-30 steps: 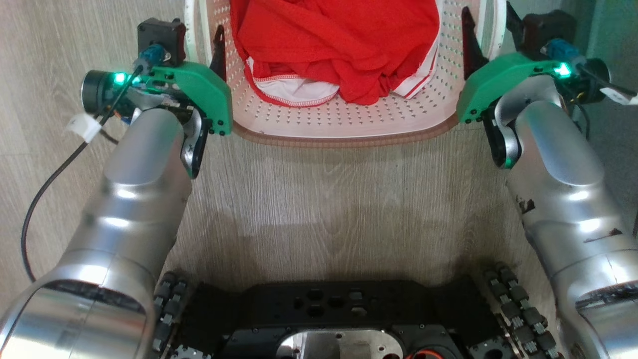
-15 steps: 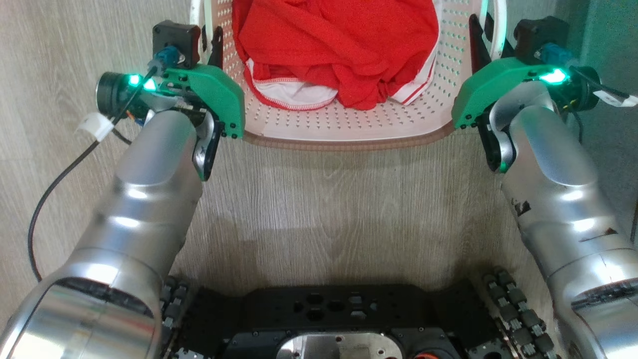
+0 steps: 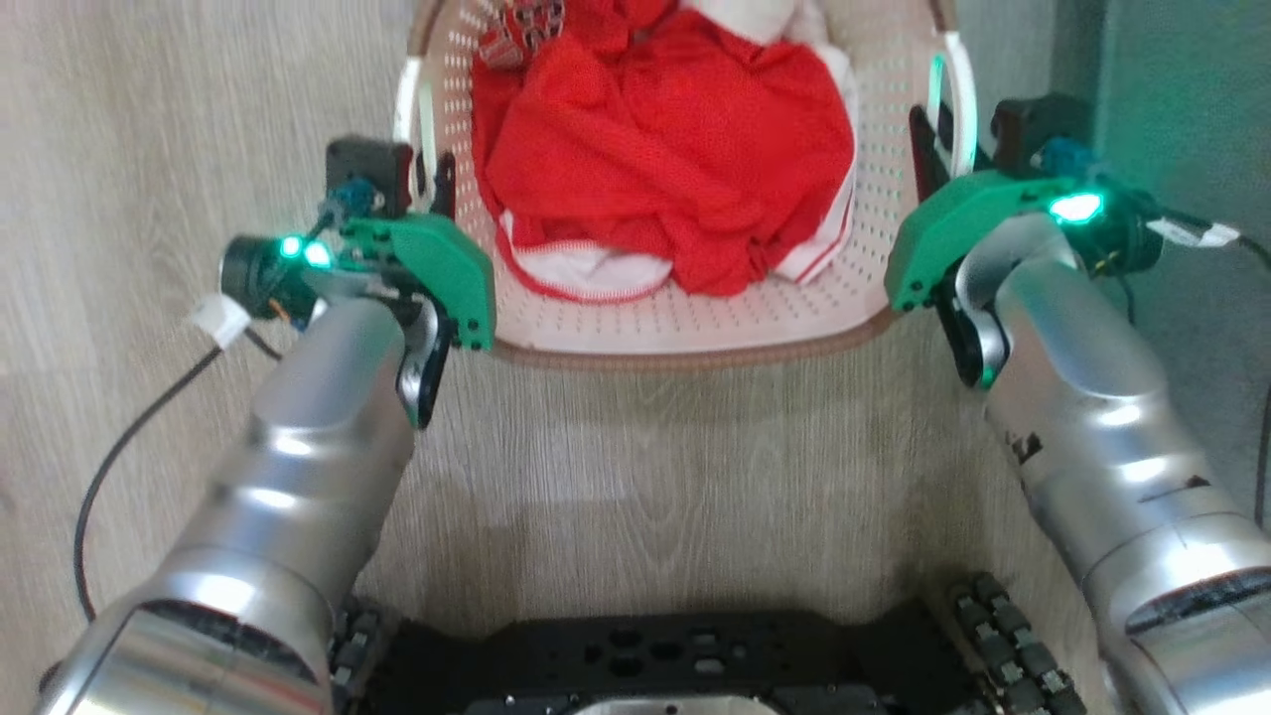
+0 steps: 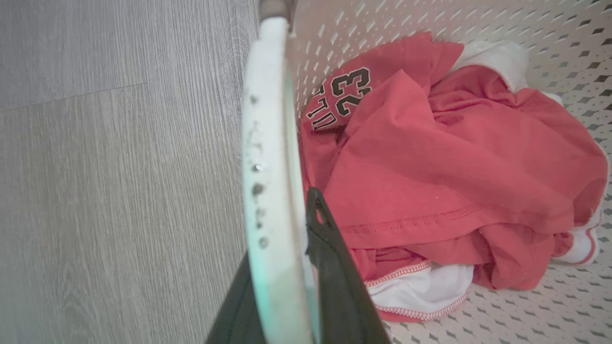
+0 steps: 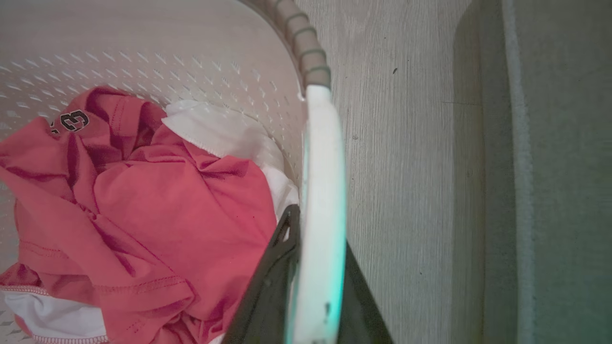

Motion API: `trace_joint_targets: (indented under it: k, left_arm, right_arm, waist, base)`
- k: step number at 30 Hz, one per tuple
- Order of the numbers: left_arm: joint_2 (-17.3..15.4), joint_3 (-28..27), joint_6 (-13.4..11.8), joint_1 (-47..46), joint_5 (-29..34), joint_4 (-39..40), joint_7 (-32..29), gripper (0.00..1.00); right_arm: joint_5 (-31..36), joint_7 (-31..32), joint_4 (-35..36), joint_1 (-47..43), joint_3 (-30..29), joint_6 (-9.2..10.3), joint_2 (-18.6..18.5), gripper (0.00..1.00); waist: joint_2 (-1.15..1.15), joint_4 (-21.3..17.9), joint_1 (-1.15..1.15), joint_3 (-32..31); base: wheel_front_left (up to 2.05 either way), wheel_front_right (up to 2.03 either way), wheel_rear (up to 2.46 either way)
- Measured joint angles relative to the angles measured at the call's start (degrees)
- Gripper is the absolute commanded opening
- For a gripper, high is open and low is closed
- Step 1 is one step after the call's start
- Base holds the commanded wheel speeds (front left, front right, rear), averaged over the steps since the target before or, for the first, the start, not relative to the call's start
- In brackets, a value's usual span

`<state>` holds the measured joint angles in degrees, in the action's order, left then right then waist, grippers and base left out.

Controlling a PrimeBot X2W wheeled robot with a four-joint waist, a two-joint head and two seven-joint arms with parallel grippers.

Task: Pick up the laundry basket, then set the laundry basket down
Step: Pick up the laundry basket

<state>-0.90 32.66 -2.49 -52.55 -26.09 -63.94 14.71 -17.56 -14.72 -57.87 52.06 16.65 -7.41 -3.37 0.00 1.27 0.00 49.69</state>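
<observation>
Nearest me, the black base (image 3: 635, 660) sits at 6 o'clock on the wood-look floor (image 3: 645, 467). My left forearm (image 3: 298, 477) runs up toward 10 o'clock with a black cable (image 3: 119, 457) hanging off it. My right forearm (image 3: 1082, 437) runs toward 2 o'clock.

Left gripper (image 4: 279, 239): clenched on the left handle (image 4: 270, 157) of the laundry basket (image 3: 695, 338), one dark finger inside the wall, one outside. Right gripper (image 5: 318, 234): likewise clamped across the right handle (image 5: 322, 172).

The laundry basket is at 12 o'clock, between both grippers, with its brown rim toward me. I can't tell if its bottom touches the floor.

Inside are crumpled red clothes (image 3: 665, 159), with a white garment (image 3: 586, 273) at the near edge. A "23" print (image 4: 351, 93) shows at the far left.
</observation>
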Motion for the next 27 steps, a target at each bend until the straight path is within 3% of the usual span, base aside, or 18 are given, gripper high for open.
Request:
trace_joint_targets:
  k: [14, 27]
  left_arm:
    - [0.5, 4.7, 1.6, 8.6, -6.3, -4.8, -0.6, 0.0]
    - [0.3, 11.3, 1.9, 19.8, -12.9, -5.2, -5.9, 0.0]
  right_arm:
    - [-10.0, 0.1, -8.7, -6.2, 8.7, -0.02, 1.1, 0.0]
    - [-19.8, 5.2, -10.7, -16.3, 18.3, -0.03, 1.1, 0.0]
  waist:
    - [0.0, -0.1, 0.0, -11.9]
    - [0.0, 0.2, -0.01, -26.1]
  base:
    - [0.0, 0.0, 0.0]
    - [0.0, 0.0, 0.0]
